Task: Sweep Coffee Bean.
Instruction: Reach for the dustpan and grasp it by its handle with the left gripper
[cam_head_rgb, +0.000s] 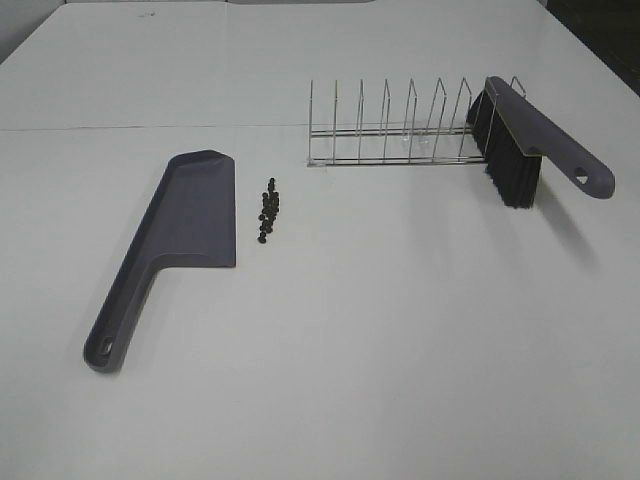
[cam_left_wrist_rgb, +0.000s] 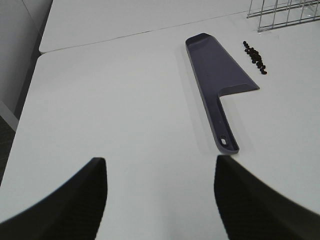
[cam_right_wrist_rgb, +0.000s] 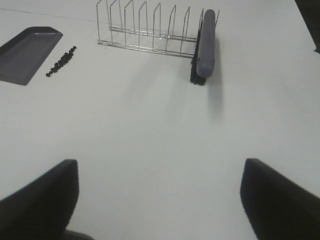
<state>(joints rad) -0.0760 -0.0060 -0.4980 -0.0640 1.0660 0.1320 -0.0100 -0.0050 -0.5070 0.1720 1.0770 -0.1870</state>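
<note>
Sweeping hadn't begun: my left gripper (cam_left_wrist_rgb: 160, 165) and right gripper (cam_right_wrist_rgb: 160, 167) hung wide open, empty. I reckoned the brush (cam_head_rgb: 515, 140) and dustpan (cam_head_rgb: 190, 215) needed grasping first.

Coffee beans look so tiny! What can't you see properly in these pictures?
- Coffee beans: too small and bunched to count, every view.
- Rack: cut off by the left wrist view's edge.
- Brush bristles: mostly hidden under its own back, right wrist view.
- Dustpan: handle cut off by the right wrist view's edge.
</note>
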